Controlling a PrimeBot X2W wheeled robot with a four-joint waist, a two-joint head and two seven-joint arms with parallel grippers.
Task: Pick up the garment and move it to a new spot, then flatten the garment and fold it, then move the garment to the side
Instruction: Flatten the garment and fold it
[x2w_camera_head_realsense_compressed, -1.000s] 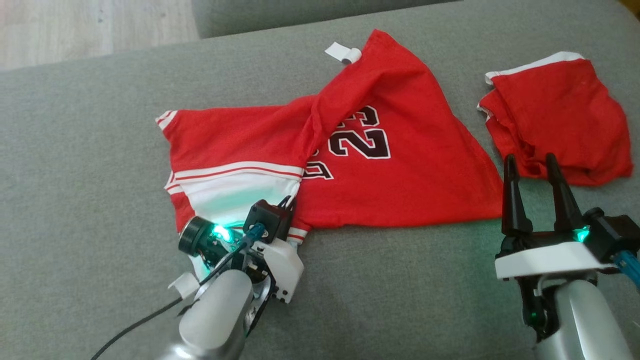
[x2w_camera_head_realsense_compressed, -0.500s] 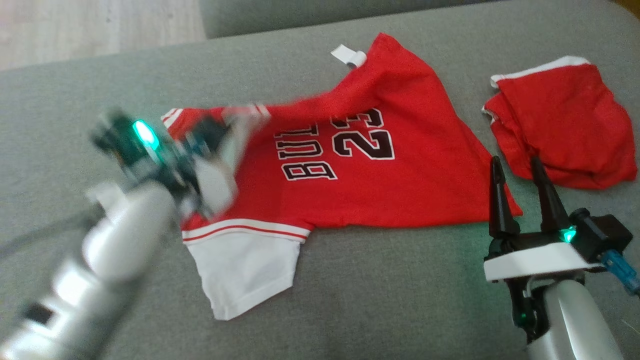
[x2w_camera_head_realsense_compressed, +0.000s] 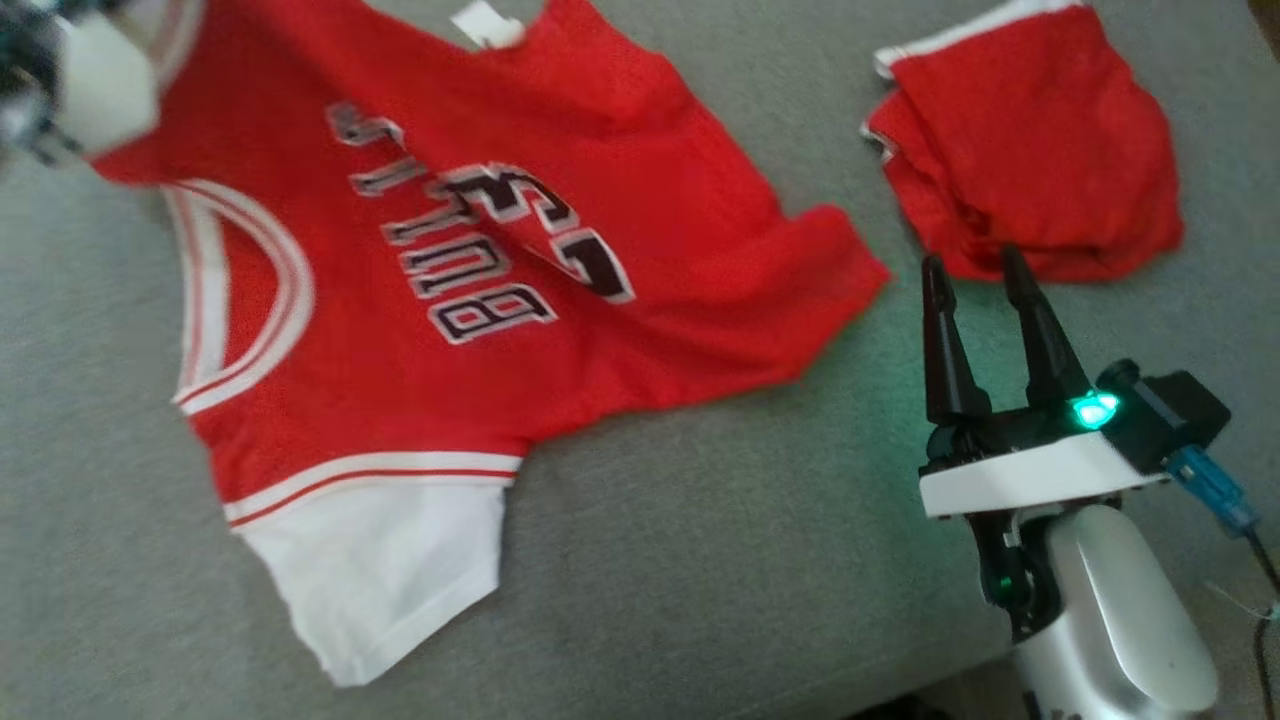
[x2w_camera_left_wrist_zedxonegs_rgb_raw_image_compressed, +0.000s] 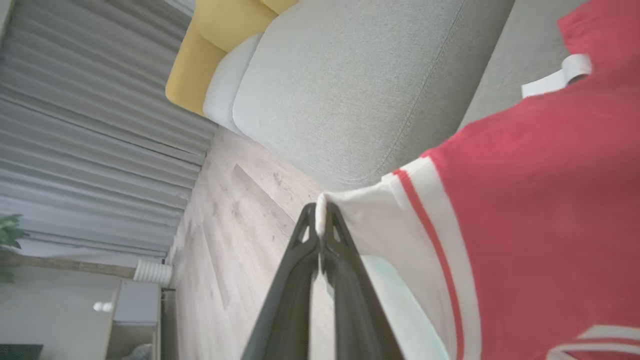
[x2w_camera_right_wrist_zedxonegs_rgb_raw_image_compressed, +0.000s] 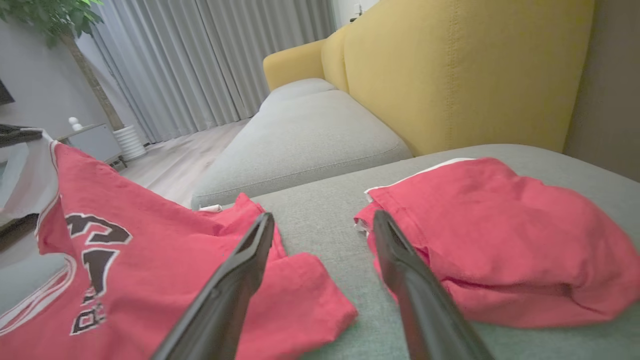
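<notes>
Now the left gripper (x2w_camera_left_wrist_zedxonegs_rgb_raw_image_compressed: 320, 210), pinching a white sleeve (x2w_camera_left_wrist_zedxonegs_rgb_raw_image_compressed: 365, 220), has pulled the jersey (x2w_camera_head_realsense_compressed: 480, 250) open beside the red shorts (x2w_camera_head_realsense_compressed: 1030, 150), so flattening seems underway; the right gripper (x2w_camera_head_realsense_compressed: 975, 270) stands spread near them.

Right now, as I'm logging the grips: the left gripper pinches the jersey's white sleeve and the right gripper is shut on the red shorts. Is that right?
Not quite. The right gripper is open and holds nothing; its fingers stand apart near the shorts, as the right wrist view shows. The left gripper does pinch the jersey by its white sleeve.
</notes>
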